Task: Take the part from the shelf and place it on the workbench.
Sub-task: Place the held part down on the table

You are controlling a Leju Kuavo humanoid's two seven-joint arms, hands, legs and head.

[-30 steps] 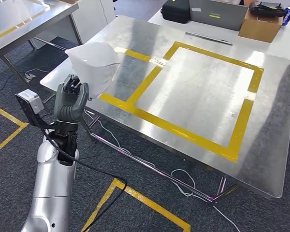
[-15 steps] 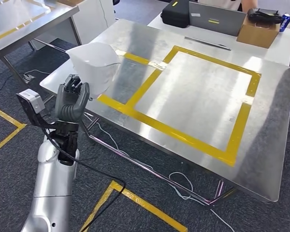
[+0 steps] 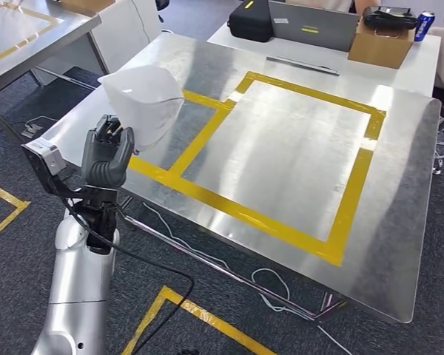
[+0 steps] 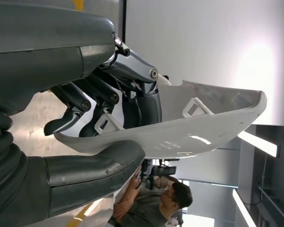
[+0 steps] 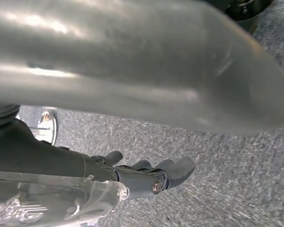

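A white curved plastic part [image 3: 144, 100] is held up by my left hand [image 3: 106, 151] over the near left corner of the steel workbench [image 3: 409, 185]. Yellow tape marks a large square [image 3: 331, 251] on the bench top. In the left wrist view the thumb [image 4: 94, 175] lies under the part [image 4: 205, 127] and the dark fingers [image 4: 108, 94] press inside its shell. My right hand [image 5: 147, 177] hangs over grey carpet with its fingers stretched out and nothing in them.
A second steel table [image 3: 18, 37] stands at the far left. Behind the bench a white table carries a black case [image 3: 250, 18], a laptop [image 3: 311, 22], a cardboard box [image 3: 379, 44] and a can [image 3: 425, 24]. Cables [image 3: 264, 277] run under the bench. A seated person [image 4: 162, 203] is nearby.
The whole picture has shifted, so the camera has moved; the bench now lies further left. My left hand still holds the part the same way.
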